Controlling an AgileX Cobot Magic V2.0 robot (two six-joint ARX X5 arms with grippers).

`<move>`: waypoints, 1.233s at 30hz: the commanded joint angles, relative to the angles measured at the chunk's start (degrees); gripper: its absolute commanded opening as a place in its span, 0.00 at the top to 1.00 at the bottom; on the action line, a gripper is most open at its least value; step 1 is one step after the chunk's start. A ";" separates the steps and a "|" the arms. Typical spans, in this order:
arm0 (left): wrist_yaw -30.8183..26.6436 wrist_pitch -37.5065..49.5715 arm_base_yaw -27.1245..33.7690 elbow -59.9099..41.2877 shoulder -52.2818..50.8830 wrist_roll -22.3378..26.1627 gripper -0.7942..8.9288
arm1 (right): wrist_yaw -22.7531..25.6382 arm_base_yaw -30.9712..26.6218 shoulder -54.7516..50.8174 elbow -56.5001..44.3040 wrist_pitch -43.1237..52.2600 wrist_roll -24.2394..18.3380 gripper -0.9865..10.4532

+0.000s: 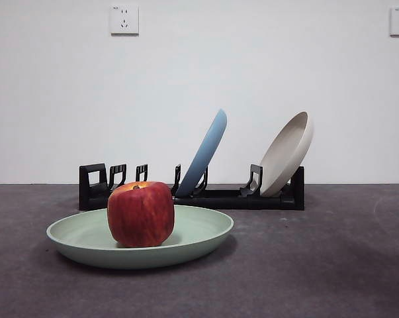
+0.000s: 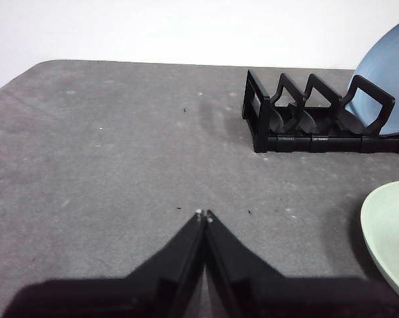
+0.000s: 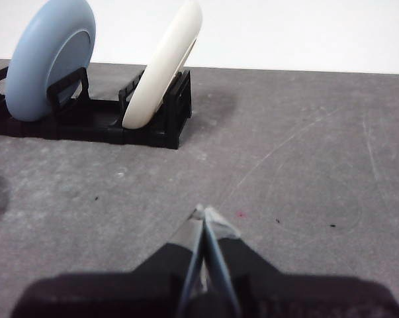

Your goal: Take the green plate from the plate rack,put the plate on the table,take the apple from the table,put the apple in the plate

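The green plate [image 1: 186, 235] lies flat on the dark grey table [image 1: 331, 265], in front of the black plate rack [image 1: 212, 197]. The dark red apple [image 1: 141, 213] stands upright in the plate, at about its middle. The plate's edge also shows in the left wrist view [image 2: 391, 232], as does the rack's end [image 2: 305, 119]. My left gripper [image 2: 204, 215] is shut and empty above bare table, apart from the plate. My right gripper [image 3: 204, 212] is shut and empty above bare table, in front of the rack's other end [image 3: 153, 129]. Neither arm shows in the front view.
A blue plate [image 1: 204, 156] and a beige plate [image 1: 288, 154] lean in the rack's slots; both show in the right wrist view, blue [image 3: 50, 56] and beige [image 3: 165, 63]. A white wall with sockets [image 1: 124, 20] stands behind the table.
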 commanded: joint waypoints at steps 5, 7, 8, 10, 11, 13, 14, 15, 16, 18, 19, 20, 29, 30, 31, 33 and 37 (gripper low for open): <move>0.04 0.17 0.24 -0.76 -0.04 -0.22 0.92 | 0.07 -0.02 -0.17 -0.46 -1.46 1.73 0.93; 0.04 0.17 0.24 -0.76 -0.04 -0.22 0.92 | -0.02 -0.02 -0.17 -0.46 -1.40 3.54 0.93; 0.04 0.17 0.24 -0.76 -0.04 -0.22 0.92 | 0.04 0.00 -0.13 -0.46 -1.40 3.58 0.93; 0.04 0.17 0.24 -0.76 -0.04 -0.22 0.92 | 0.28 0.02 -0.13 -0.46 -1.40 3.58 0.93; 0.07 0.17 0.24 -0.76 -0.04 -0.22 0.92 | 0.28 0.02 -0.13 -0.46 -1.40 3.58 0.93; 0.04 0.17 0.24 -0.76 -0.04 -0.22 0.92 | 0.24 0.02 -0.13 -0.46 -1.40 3.58 0.93; 0.04 0.17 0.24 -0.76 -0.04 -0.22 0.92 | 0.24 0.04 -0.13 -0.46 -1.40 3.58 0.93; 0.04 0.17 0.24 -0.76 -0.04 -0.22 0.92 | 0.24 0.02 -0.13 -0.46 -1.40 3.58 0.93; 0.04 0.17 0.24 -0.76 -0.04 -0.22 0.92 | 0.26 0.02 -0.13 -0.46 -1.40 3.58 0.93; 0.04 0.17 0.24 -0.76 -0.04 -0.22 0.92 | 0.24 0.02 -0.13 -0.46 -1.40 3.58 0.93; 0.04 0.17 0.24 -0.76 -0.04 -0.22 0.92 | 0.24 0.02 -0.13 -0.46 -1.40 3.58 0.93; 0.04 0.17 0.24 -0.76 -0.04 -0.22 0.92 | 0.24 0.02 -0.13 -0.46 -1.40 3.58 0.93; 0.04 0.17 0.24 -0.76 -0.04 -0.22 0.92 | 0.24 0.02 -0.13 -0.46 -1.40 3.58 0.93; 0.04 0.17 0.24 -0.76 -0.04 -0.22 0.92 | 0.24 0.02 -0.13 -0.46 -1.40 3.58 0.93; 0.04 0.17 0.24 -0.76 -0.04 -0.22 0.92 | 0.24 0.02 -0.13 -0.46 -1.40 3.58 0.93; 0.02 0.17 0.24 -0.76 -0.04 -0.22 0.92 | 0.26 0.02 -0.13 -0.46 -1.40 3.58 0.93; 0.02 0.17 0.24 -0.76 -0.04 -0.22 0.92 | 0.24 0.04 -0.13 -0.46 -1.40 3.58 0.93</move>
